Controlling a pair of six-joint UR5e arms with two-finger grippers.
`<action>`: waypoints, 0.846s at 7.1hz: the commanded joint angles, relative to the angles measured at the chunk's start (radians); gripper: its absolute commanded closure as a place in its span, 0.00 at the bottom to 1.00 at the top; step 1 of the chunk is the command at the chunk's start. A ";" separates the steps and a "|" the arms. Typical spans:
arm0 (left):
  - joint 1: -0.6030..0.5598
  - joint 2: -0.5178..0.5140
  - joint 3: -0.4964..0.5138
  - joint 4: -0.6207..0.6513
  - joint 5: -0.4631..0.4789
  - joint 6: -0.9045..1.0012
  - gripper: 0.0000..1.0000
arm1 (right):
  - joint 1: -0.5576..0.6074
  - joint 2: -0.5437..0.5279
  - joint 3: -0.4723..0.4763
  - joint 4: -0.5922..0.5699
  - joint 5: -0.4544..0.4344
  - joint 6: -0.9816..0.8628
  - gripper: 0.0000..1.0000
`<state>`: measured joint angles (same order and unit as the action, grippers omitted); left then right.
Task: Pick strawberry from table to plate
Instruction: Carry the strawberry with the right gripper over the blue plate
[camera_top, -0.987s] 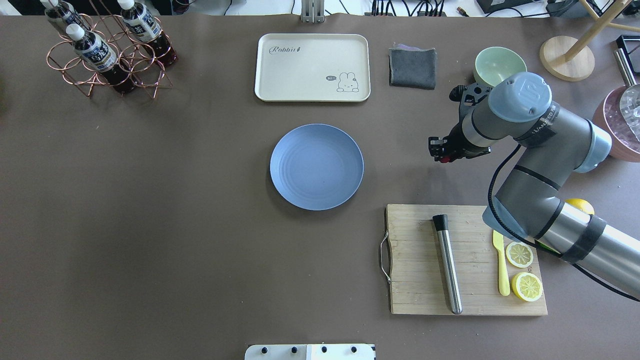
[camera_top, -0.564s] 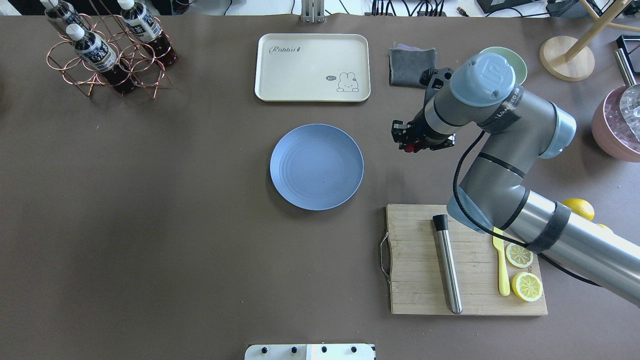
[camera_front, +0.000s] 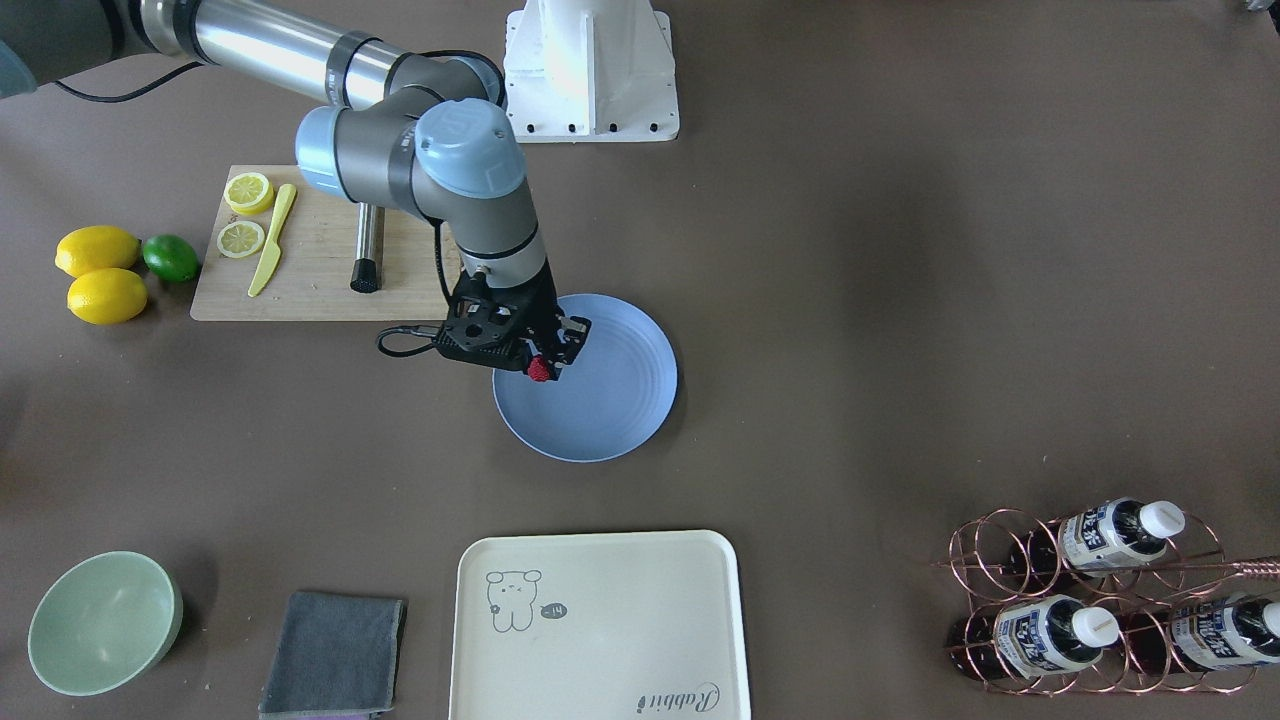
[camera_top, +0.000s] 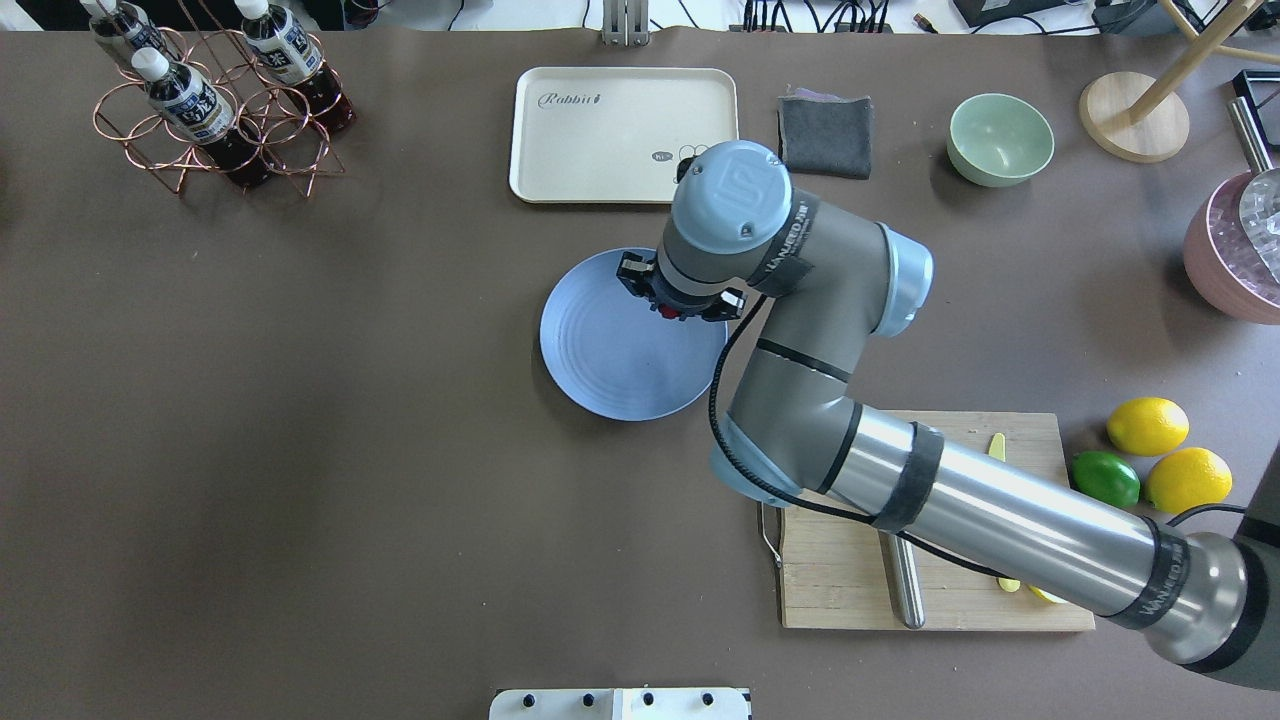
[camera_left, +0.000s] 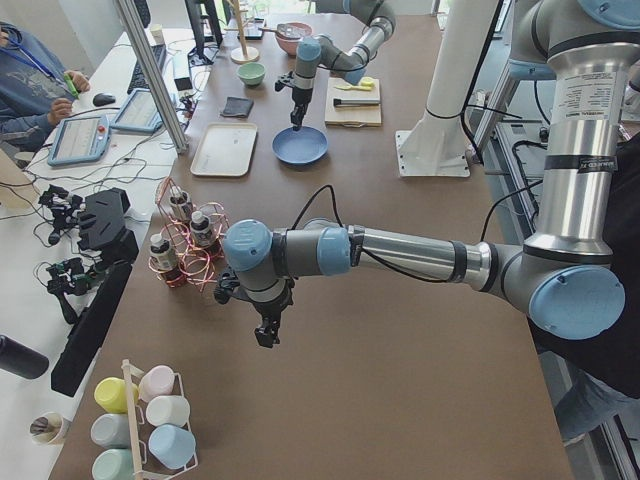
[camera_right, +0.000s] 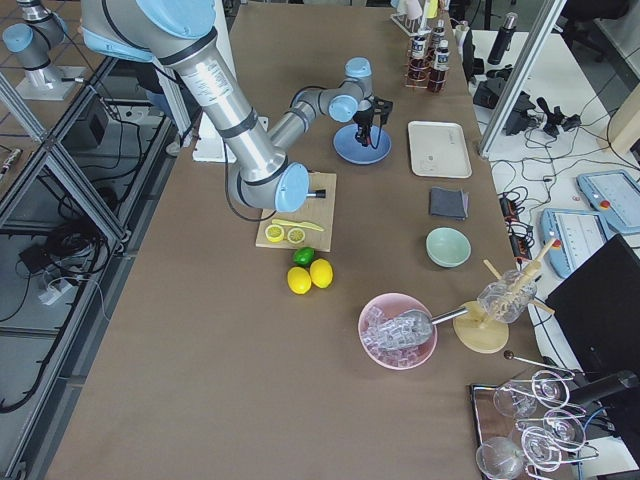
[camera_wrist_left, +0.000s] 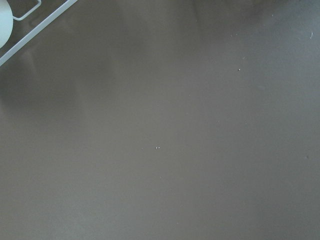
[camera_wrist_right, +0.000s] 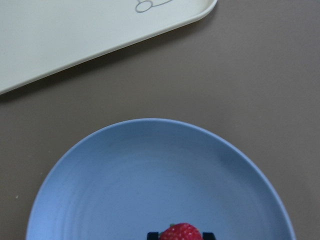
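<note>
The strawberry (camera_wrist_right: 180, 233) is small, red and bumpy, and my right gripper (camera_top: 672, 310) is shut on it. It hangs above the right part of the light-blue plate (camera_top: 600, 360), inside the rim; the front-facing view shows the strawberry (camera_front: 539, 370) over the plate (camera_front: 610, 400) edge nearest the cutting board. In the right wrist view the plate (camera_wrist_right: 150, 175) fills the lower half, under the berry. My left gripper (camera_left: 266, 333) shows only in the exterior left view, low over the bare table (camera_top: 300, 450); I cannot tell whether it is open or shut.
A cream tray (camera_top: 600, 120) lies beyond the plate. A grey cloth (camera_top: 826, 134) and a pale-green bowl (camera_top: 1000, 138) sit at the back right. A cutting board (camera_top: 830, 580), two lemons (camera_top: 1148, 425) and a lime (camera_top: 1105, 478) are front right. A bottle rack (camera_top: 200, 100) stands back left.
My right arm has swung left from beside the green bowl to above the plate, carrying the strawberry. The lemons and lime are now uncovered.
</note>
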<state>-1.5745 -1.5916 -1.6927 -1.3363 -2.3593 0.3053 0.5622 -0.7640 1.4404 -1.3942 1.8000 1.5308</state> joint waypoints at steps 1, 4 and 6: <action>-0.004 0.007 -0.010 0.002 0.000 0.000 0.01 | -0.065 0.068 -0.080 0.007 -0.086 0.049 1.00; -0.009 0.022 -0.016 0.000 0.000 0.000 0.01 | -0.079 0.069 -0.120 0.007 -0.129 0.006 1.00; -0.009 0.022 -0.015 0.000 0.000 0.000 0.01 | -0.079 0.069 -0.121 0.007 -0.130 0.005 1.00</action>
<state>-1.5829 -1.5702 -1.7071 -1.3359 -2.3593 0.3053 0.4840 -0.6950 1.3211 -1.3867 1.6722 1.5390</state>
